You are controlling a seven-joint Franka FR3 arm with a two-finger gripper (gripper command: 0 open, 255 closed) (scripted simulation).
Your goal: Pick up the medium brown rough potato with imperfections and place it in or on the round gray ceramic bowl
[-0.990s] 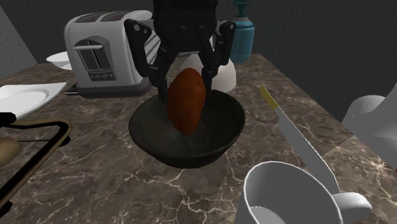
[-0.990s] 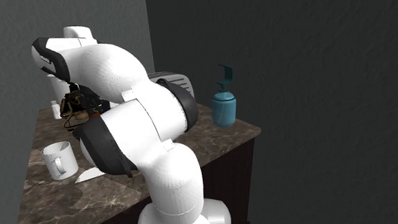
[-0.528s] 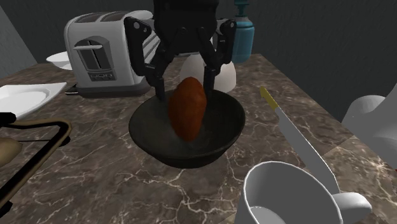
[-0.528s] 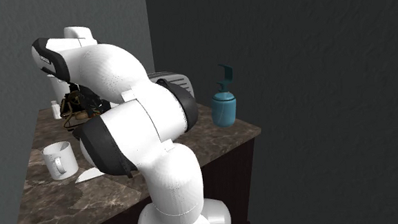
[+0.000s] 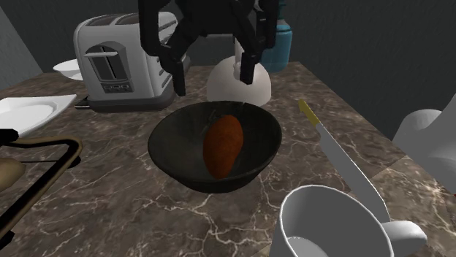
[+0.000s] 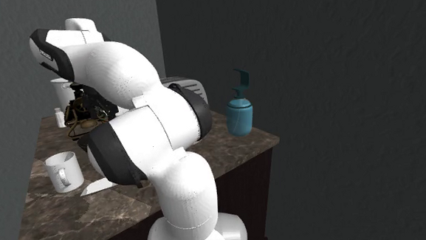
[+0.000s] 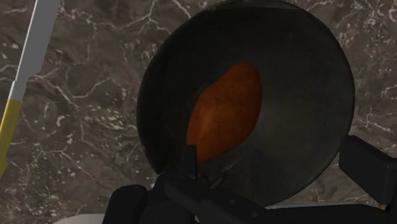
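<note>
Potato: we've got the reddish-brown potato [image 5: 223, 146] lying inside the dark bowl [image 5: 164, 157].
Hand: the hand [image 5: 213, 79] hangs above the bowl, fingers spread wide, clear of the potato and gripping nothing.
Desk: dark veined marble desk [image 5: 109, 204], with a toaster [image 5: 120, 66] behind the bowl and a knife [image 5: 336, 155] and white mug [image 5: 321, 219] beside it.
Room: dark grey wall [image 5: 365, 51].

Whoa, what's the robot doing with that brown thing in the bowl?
A white robot arm is working on getting a potato into a bowl, and that looks done. The reddish-brown potato lies inside the dark round bowl on the marble counter. The black tool hangs above the bowl with its fingers wide apart, touching nothing, so the potato rests on its own. A toaster stands behind the bowl, and a knife lies beside it.
</note>
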